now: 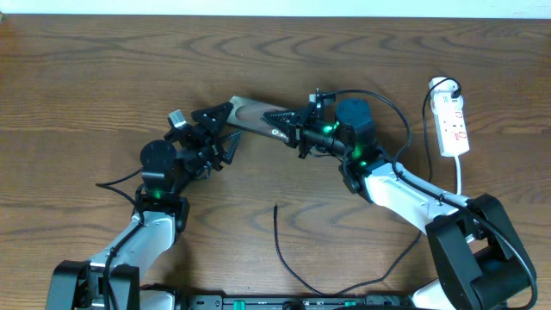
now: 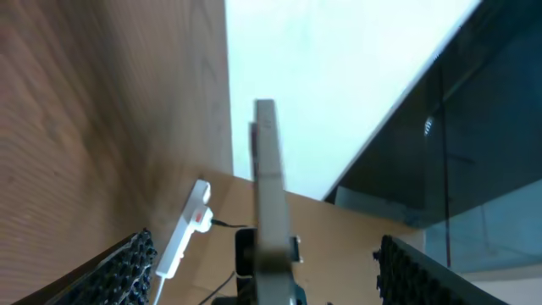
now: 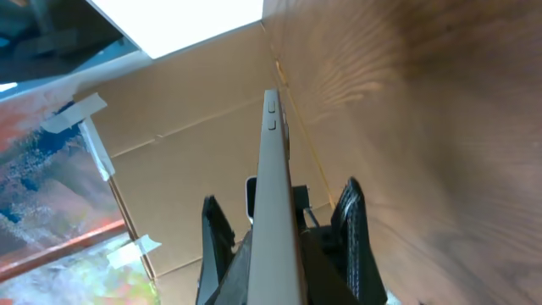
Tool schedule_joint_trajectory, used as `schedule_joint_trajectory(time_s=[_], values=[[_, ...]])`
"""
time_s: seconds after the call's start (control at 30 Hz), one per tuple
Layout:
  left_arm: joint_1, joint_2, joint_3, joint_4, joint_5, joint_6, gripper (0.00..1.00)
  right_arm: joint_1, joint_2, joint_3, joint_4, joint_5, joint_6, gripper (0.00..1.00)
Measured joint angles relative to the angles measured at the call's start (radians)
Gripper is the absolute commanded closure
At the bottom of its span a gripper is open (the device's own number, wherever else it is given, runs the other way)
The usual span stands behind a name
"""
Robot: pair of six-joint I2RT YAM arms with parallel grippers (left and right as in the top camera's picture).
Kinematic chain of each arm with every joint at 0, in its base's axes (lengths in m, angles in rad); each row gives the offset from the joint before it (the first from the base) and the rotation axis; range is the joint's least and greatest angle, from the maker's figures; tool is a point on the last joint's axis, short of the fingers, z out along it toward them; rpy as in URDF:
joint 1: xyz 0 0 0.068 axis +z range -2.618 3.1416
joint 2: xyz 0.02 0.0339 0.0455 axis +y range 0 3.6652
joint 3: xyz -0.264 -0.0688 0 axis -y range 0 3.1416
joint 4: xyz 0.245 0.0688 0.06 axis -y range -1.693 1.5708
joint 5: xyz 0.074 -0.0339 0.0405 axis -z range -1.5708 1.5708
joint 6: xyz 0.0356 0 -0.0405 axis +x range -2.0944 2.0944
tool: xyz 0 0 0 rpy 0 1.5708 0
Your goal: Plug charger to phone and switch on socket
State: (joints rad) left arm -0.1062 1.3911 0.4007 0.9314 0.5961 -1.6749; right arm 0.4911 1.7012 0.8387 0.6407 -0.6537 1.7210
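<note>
The phone (image 1: pixel 254 118) is held off the table between my two grippers. My right gripper (image 1: pixel 291 129) is shut on its right end; in the right wrist view the phone (image 3: pixel 273 186) runs edge-on up from the gripper (image 3: pixel 279 258). My left gripper (image 1: pixel 221 131) is open around the left end. In the left wrist view the phone (image 2: pixel 269 186) stands edge-on between the wide-apart fingers (image 2: pixel 127 267) without touching them. The charger (image 1: pixel 281 250), a thin black cable, lies on the table below with its tip pointing up. The socket (image 1: pixel 452 120) lies at the far right.
The socket's white cord (image 1: pixel 459 176) runs down beside the right arm (image 1: pixel 405 194). A black plug (image 1: pixel 448 86) sits at the socket's top end. The socket (image 2: pixel 188 227) also shows in the left wrist view. The left arm (image 1: pixel 159 202) rises from the bottom left.
</note>
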Motion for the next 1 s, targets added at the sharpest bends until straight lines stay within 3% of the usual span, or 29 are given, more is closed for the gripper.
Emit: schedule_joint_trajectory(time_s=[0.23,0.97,1.0], values=[[0.0,0.0,0.0,-0.064,0.0,0.003,0.19,0.032,0.0,0.0,-0.018,0.0,0.0,0.98],[0.0,0.0,0.0,-0.069,-0.035,0.003,0.19,0.09,0.0,0.0,-0.129,0.005,0.0,0.99],[0.0,0.0,0.0,-0.079,-0.037,0.004,0.02,0.09,0.0,0.0,-0.129,0.005,0.0,0.99]])
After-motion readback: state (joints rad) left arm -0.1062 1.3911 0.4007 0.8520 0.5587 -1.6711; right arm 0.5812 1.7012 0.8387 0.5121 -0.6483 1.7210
